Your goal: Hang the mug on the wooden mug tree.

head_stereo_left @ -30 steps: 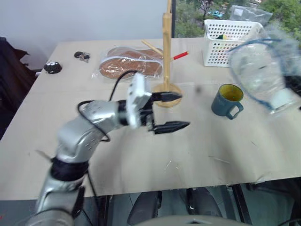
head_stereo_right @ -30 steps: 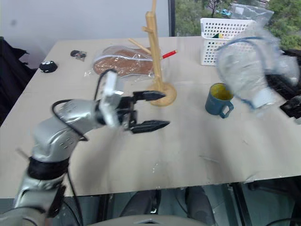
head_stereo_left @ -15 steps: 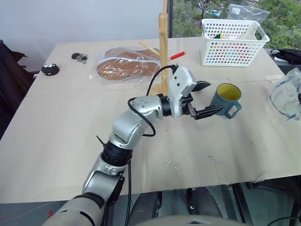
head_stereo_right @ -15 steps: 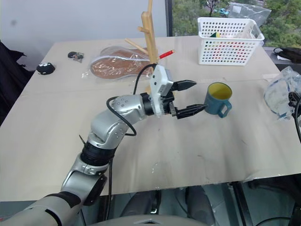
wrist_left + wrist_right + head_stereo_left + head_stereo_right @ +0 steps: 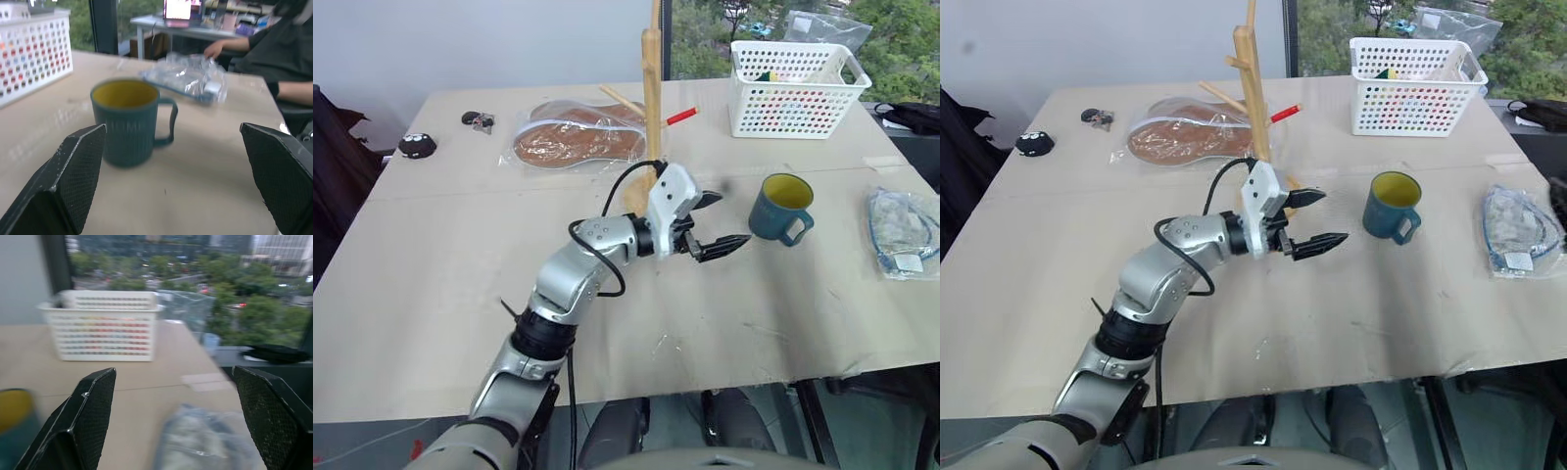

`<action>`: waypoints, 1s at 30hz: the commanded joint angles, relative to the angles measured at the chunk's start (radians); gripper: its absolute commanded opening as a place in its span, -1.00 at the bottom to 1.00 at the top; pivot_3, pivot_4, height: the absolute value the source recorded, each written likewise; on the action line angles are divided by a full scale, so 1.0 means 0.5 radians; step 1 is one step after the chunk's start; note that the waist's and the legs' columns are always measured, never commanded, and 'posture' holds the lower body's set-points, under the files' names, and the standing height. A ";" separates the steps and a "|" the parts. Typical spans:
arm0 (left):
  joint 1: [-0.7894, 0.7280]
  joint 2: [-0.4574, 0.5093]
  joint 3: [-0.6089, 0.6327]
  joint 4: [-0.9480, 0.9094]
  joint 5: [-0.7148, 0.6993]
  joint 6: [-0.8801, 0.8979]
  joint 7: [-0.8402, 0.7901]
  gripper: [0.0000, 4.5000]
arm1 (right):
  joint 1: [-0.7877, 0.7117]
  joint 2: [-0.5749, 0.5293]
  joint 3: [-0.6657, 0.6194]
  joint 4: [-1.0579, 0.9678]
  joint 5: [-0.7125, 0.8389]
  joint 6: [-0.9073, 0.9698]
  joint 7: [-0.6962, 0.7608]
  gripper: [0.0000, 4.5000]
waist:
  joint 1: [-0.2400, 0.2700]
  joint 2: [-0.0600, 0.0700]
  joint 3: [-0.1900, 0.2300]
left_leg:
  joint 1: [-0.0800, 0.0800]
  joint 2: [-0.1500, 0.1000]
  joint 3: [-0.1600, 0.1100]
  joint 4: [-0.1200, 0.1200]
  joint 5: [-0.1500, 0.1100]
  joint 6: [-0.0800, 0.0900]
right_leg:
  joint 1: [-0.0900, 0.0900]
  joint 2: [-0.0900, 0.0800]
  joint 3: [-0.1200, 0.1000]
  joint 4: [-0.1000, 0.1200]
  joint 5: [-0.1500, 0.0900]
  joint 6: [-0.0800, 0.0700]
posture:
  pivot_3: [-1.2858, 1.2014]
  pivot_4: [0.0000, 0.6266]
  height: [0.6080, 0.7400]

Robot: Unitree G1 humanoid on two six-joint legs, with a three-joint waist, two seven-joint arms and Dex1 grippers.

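The teal mug (image 5: pixel 781 208) with a yellow inside stands upright on the table, its handle turned toward the table's front right. My left gripper (image 5: pixel 729 220) is open and hovers just left of it, pointing at it; in the left wrist view the mug (image 5: pixel 128 122) sits ahead between the two spread fingers, untouched. The wooden mug tree (image 5: pixel 652 98) stands behind my left wrist, which hides part of its base, and its red-tipped peg (image 5: pixel 683 116) points right. My right gripper (image 5: pixel 178 421) is open with nothing between its fingers.
A clear plastic bag (image 5: pixel 904 233) lies at the table's right edge. A white perforated basket (image 5: pixel 793 88) stands at the back right. A bagged brown item (image 5: pixel 578 142) lies back left, with small dark objects (image 5: pixel 419 145) to the left of it. A person (image 5: pixel 293 58) sits past the table's right side.
The plastic bag, held up in the air at the right a second ago, now lies on the table. My left gripper has swung right, toward the mug, and lowered.
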 commanded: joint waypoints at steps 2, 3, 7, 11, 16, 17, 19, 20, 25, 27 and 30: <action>0.011 -0.025 -0.024 -0.137 0.083 0.006 0.089 1.00 | 0.017 0.347 0.611 -0.328 -0.253 0.067 -0.483 0.69 | 0.002 -0.006 -0.003 | -0.001 -0.001 -0.001 0.002 0.000 0.000 | 0.000 0.000 -0.001 0.000 0.000 0.000 | 0.03 -0.52 1.00; 0.010 -0.033 -0.033 -0.145 0.098 0.012 0.104 1.00 | 0.018 0.425 0.707 -0.329 -0.339 0.062 -0.571 0.69 | 0.003 -0.005 -0.003 | -0.001 -0.001 -0.002 0.002 0.001 -0.001 | 0.000 0.000 -0.001 0.000 0.000 0.000 | 0.03 -0.52 1.00; 0.016 -0.045 -0.058 -0.206 0.122 0.039 0.121 1.00 | 0.060 0.610 1.079 -0.312 -0.675 0.004 -0.691 0.69 | 0.021 -0.003 -0.003 | -0.003 -0.004 -0.001 0.002 0.005 -0.010 | -0.003 -0.002 0.000 0.000 0.000 0.000 | 0.03 -0.52 1.00; 0.016 -0.067 -0.063 -0.221 0.124 0.057 0.139 1.00 | 0.019 0.696 1.282 -0.179 -0.921 -0.086 -0.719 0.69 | 0.020 -0.004 -0.003 | -0.004 -0.004 -0.001 0.001 0.006 -0.010 | -0.005 -0.001 0.000 -0.002 0.000 0.000 | 0.03 -0.52 1.00; -0.015 -0.096 -0.043 -0.202 0.123 0.069 0.156 1.00 | -0.155 0.813 1.371 0.111 -1.157 -0.288 -0.728 0.69 | 0.008 -0.003 -0.003 | -0.002 -0.004 -0.001 0.001 0.006 -0.011 | -0.004 0.000 -0.001 0.001 0.000 0.000 | 0.03 -0.52 1.00; -0.016 -0.098 -0.041 -0.199 0.124 0.069 0.157 1.00 | -0.174 0.828 1.376 0.152 -1.186 -0.314 -0.720 0.69 | 0.004 -0.003 -0.003 | -0.002 -0.004 -0.001 0.001 0.006 -0.011 | -0.004 0.000 -0.001 0.001 0.000 0.000 | 0.03 -0.52 1.00; -0.013 -0.095 -0.044 -0.205 0.129 0.070 0.154 1.00 | -0.219 0.862 1.371 0.241 -1.241 -0.385 -0.709 0.69 | 0.000 -0.003 -0.003 | -0.002 -0.004 -0.001 0.001 0.006 -0.011 | -0.004 0.000 -0.001 0.001 0.000 0.000 | 0.03 -0.52 1.00; -0.011 -0.092 -0.046 -0.208 0.132 0.071 0.154 1.00 | -0.239 0.876 1.366 0.277 -1.263 -0.416 -0.701 0.69 | 0.001 -0.003 -0.003 | -0.002 -0.004 -0.001 0.001 0.006 -0.011 | -0.004 0.000 -0.001 0.001 0.000 0.000 | 0.03 -0.52 1.00; -0.008 -0.092 -0.046 -0.212 0.141 0.070 0.162 1.00 | -0.329 0.916 1.340 0.436 -1.319 -0.510 -0.661 0.53 | -0.001 -0.003 -0.003 | -0.002 -0.004 -0.001 0.000 0.006 -0.011 | -0.005 0.000 -0.001 0.000 0.000 0.000 | 0.03 -0.52 1.00; -0.013 -0.094 -0.040 -0.212 0.145 0.066 0.168 1.00 | -0.361 0.926 1.329 0.501 -1.338 -0.563 -0.641 0.32 | -0.001 -0.003 -0.003 | -0.002 -0.004 -0.001 0.000 0.006 -0.011 | -0.005 0.000 -0.001 0.000 0.000 0.000 | 0.03 -0.52 1.00; -0.020 -0.101 -0.026 -0.209 0.146 0.065 0.176 1.00 | -0.393 0.931 1.322 0.560 -1.351 -0.620 -0.604 -0.37 | -0.002 -0.003 -0.003 | -0.002 -0.004 -0.002 0.000 0.006 -0.011 | -0.005 0.000 -0.001 0.001 0.000 0.000 | 0.03 -0.52 1.00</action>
